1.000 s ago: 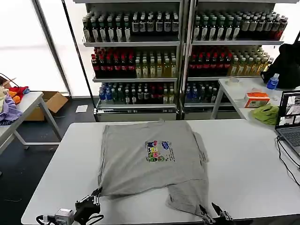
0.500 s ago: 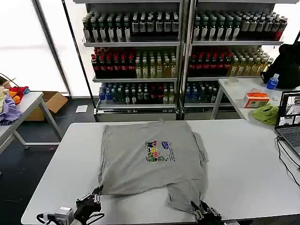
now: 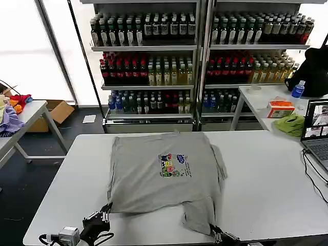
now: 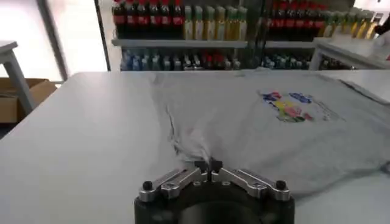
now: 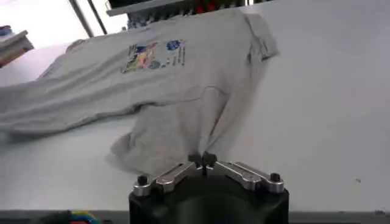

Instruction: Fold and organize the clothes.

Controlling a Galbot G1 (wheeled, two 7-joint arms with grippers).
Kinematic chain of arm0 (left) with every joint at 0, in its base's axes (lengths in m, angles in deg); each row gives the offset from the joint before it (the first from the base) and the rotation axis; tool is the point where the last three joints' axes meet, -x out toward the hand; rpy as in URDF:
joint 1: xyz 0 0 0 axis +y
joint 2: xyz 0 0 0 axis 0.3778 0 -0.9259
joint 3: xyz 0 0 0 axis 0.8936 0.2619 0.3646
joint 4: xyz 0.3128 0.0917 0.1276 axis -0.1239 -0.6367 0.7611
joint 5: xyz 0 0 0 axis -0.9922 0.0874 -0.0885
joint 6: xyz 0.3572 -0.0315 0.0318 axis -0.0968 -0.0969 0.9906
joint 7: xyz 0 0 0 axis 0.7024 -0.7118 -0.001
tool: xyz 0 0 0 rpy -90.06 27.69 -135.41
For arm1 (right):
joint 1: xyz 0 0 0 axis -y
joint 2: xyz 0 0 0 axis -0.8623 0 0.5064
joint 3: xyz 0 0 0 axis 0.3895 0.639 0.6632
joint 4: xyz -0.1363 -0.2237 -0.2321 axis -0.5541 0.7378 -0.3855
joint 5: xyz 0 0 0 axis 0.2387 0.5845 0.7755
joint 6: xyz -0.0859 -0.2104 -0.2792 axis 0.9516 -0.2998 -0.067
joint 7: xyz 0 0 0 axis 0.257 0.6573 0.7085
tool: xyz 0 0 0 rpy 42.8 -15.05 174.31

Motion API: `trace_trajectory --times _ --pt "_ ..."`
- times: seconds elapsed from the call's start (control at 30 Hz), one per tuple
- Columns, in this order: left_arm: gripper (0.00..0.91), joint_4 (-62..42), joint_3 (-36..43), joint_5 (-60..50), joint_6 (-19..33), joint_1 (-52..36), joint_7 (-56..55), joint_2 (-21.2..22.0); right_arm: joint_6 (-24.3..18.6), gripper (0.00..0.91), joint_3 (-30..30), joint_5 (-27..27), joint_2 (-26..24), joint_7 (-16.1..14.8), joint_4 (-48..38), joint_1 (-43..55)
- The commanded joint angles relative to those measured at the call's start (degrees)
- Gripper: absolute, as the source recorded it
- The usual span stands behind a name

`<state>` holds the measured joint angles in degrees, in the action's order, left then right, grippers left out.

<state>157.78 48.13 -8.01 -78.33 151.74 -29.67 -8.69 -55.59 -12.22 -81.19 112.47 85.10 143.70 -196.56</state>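
Note:
A light grey short-sleeved shirt (image 3: 164, 174) lies spread on the white table (image 3: 266, 195), its small multicoloured chest print (image 3: 173, 165) facing up. The near hem is uneven, with a flap hanging toward the front right. My left gripper (image 3: 105, 211) is at the shirt's near left corner, shut on a bunched pinch of the cloth (image 4: 190, 146). In the left wrist view its tips (image 4: 208, 165) meet. My right gripper (image 3: 215, 233) is at the flap's near end, shut on the shirt's edge (image 5: 183, 131), with its tips (image 5: 202, 160) together.
Shelves of bottles (image 3: 148, 66) stand behind the table. A laptop stands on the white table's right end, and a side table at the right holds a lime-green cloth (image 3: 290, 124) and an orange box (image 3: 280, 108). A black cable (image 3: 312, 177) crosses the right end. Purple and orange cloths (image 3: 10, 115) lie on a left table.
The right gripper's fingers have shut on the flap's end and shifted a little left. The shirt's near edge has shifted slightly. The left gripper has barely moved.

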Motion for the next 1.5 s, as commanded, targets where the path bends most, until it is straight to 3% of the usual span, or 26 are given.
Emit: trace_trajectory --times 0.03,0.3,0.57,1.0,1.23,1.5 --pt "0.01 4.38 -1.36 0.47 -1.35 5.14 -0.38 0.87 -0.66 0.0 -4.27 -3.67 -1.23 -0.5 6.18 -10.07" --pt "0.01 6.95 -2.59 0.47 -4.06 11.09 -0.47 0.15 -3.85 0.0 -6.93 -2.75 -1.31 -1.42 10.34 -16.66" --pt "0.01 4.74 -2.8 2.78 -4.09 8.14 0.66 -2.24 -11.3 0.0 -4.83 0.03 0.28 -3.72 7.22 -9.21" --pt "0.01 -4.63 -2.99 13.41 -3.23 -6.93 2.38 -13.88 -10.29 0.0 -1.83 -3.6 2.58 1.23 0.23 14.12" --pt "0.01 -8.57 -1.91 15.86 -3.13 -12.97 3.29 -17.21 -9.85 0.0 -1.18 -3.93 2.69 1.6 -4.79 21.81" --pt "0.01 -15.39 1.36 17.92 -3.43 -23.08 3.53 -18.24 -8.62 0.0 2.04 -3.64 3.42 2.17 -13.56 33.92"
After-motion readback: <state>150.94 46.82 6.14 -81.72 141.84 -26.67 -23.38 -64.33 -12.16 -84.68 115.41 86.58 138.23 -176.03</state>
